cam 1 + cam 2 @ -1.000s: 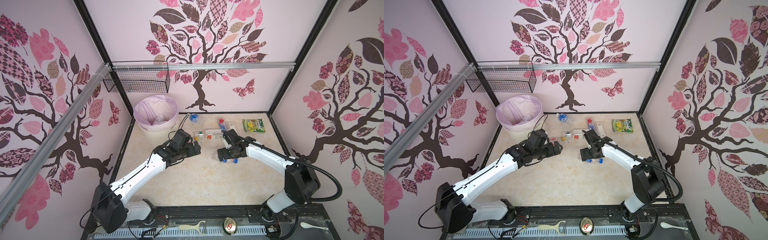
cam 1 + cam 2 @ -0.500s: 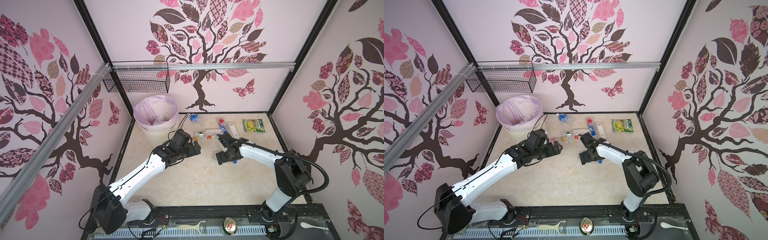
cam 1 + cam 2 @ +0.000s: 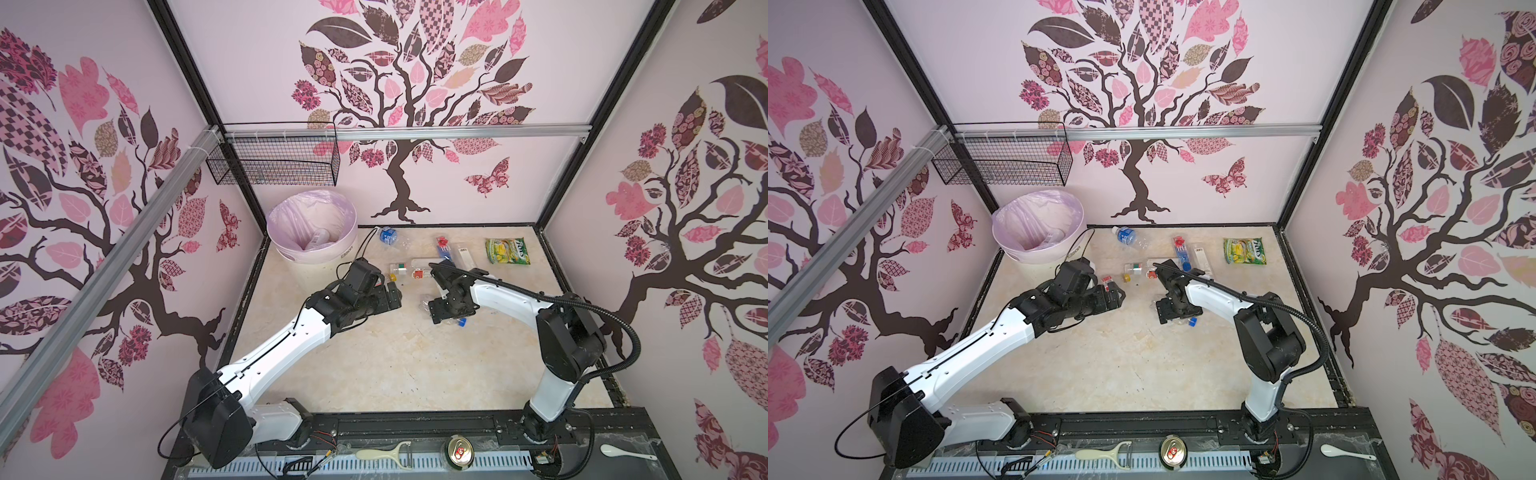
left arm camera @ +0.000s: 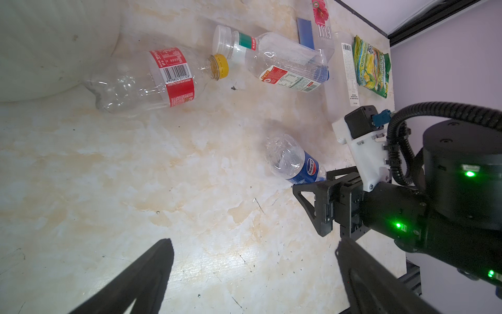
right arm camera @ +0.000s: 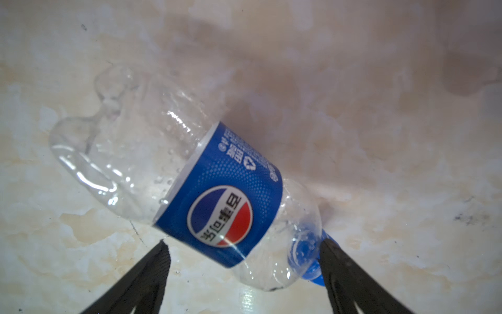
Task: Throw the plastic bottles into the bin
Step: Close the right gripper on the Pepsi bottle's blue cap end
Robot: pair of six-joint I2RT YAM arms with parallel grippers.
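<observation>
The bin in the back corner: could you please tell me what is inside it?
Inside the bin a pale pink liner and one clear bottle can be seen. The bin's near wall hides whatever lies lower at the front.

Robot test booth, lab-style rig, black metal frame posts [image 3: 179, 62] boxing in pale pink walls with tree decals [image 3: 519, 178], cream marble-look tabletop [image 3: 395, 361], two white-and-black robot arms [image 3: 282, 345] mounted on a black base rail [image 3: 415, 424]
</observation>
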